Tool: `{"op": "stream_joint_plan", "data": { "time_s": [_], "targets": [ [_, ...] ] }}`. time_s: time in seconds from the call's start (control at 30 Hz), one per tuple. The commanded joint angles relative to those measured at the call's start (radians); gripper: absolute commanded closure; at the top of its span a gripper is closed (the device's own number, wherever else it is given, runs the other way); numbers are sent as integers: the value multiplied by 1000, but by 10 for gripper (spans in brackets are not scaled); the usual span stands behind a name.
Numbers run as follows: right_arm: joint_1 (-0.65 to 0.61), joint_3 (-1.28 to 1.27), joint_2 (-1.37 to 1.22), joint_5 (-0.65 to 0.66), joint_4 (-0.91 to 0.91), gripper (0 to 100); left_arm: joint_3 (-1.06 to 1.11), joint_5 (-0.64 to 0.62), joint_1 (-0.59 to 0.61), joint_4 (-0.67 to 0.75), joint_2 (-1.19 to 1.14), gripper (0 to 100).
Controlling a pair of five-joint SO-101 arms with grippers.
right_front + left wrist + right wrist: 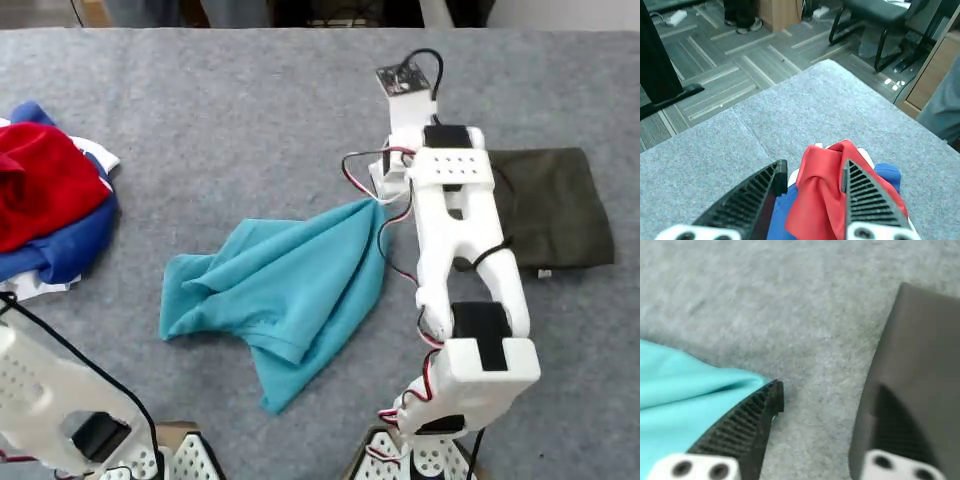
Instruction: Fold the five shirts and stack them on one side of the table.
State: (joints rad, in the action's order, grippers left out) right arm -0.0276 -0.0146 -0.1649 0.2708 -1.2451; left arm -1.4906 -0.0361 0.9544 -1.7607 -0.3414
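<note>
A: How's the teal shirt [290,290]?
B: Crumpled and unfolded, mid-bench [220,110], with one corner drawn out to the right tool [835,365]. Its jaws stand apart, and one finger [740,435] sits at the cloth's edge.
A: The others?
B: An olive shirt [555,205] lies folded flat beside the right arm [465,250]. A red shirt [40,180] is heaped on a blue shirt [75,240] at the bench's edge, on the left arm's [50,400] side.
A: Left tool [812,175]?
B: Released, jaws part open, with the red shirt seen between them
</note>
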Motion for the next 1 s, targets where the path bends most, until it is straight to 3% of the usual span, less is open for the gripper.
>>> {"op": "stream_joint_plan", "data": {
  "time_s": [0.0,0.17,0.3,0.4,0.63,0.77,0.97],
  "targets": [
    [-29,162,8,18,-176,576,102,0,1,-3,115,801],
    [-158,384,8,66,-511,828,321,3,8,-3,229,801],
    [-267,398,85,64,-522,959,460,44,5,0,336,801],
    [-423,303,182,66,-522,929,579,52,1,5,370,802],
    [-795,-54,248,66,-411,679,673,52,31,5,370,802],
    [-891,-259,193,60,-189,682,671,52,38,6,370,802],
    [-898,-380,67,58,28,753,679,107,39,6,370,805]
  ]
}}
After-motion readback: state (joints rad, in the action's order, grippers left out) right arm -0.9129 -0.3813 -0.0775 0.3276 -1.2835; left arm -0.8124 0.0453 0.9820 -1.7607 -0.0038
